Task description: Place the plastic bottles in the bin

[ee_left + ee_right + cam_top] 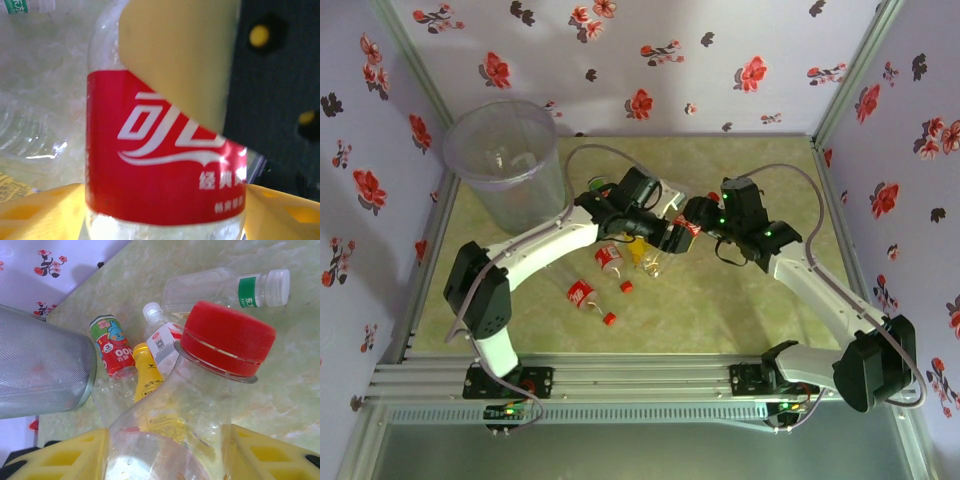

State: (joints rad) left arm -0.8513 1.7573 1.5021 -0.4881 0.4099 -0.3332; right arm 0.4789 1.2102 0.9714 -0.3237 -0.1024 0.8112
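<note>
Over the counter [720, 310], with right gripper [167, 457] clamped on the bottle [225, 340] and left gripper [165, 210] straddling its label [150, 190], hold unclear: seat left firmly before freeing right.

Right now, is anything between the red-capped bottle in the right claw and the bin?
Yes: seen from above, the left arm lies across the straight line from the red-capped bottle to the bin, with the left claw around the bottle's label. Nothing else visible blocks the way.
</note>
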